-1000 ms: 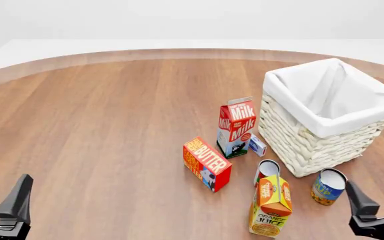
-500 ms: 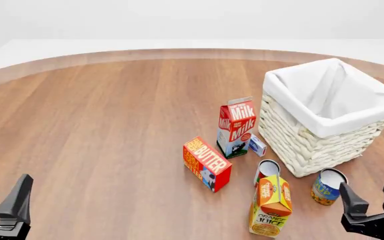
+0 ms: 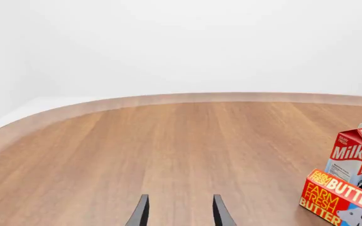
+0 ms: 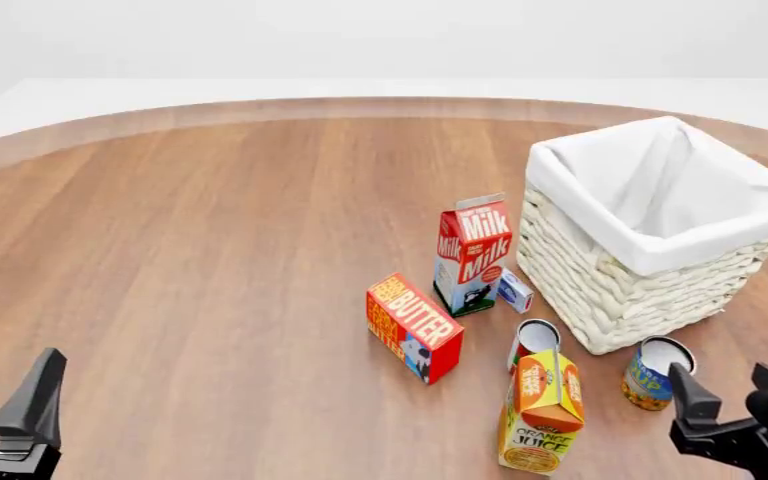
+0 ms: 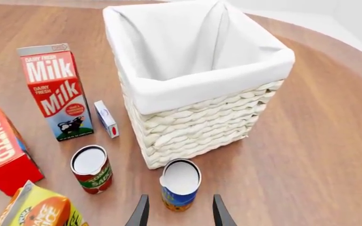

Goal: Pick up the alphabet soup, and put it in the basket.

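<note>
Round wooden table [image 4: 224, 250] before white walls; both grippers, left [image 4: 4, 395] and right [image 4: 728, 395], released

The left matte black gripper [image 4: 1, 398] has flat, wedge-shaped fingers that become narrow at the tips, on a dark blocky base with a thin pale line. The right matte black gripper [image 4: 727, 387] has the same angular fingers and dark body. In the wrist views, the fingertips [image 5: 141, 214] look like slim black blades.
</note>
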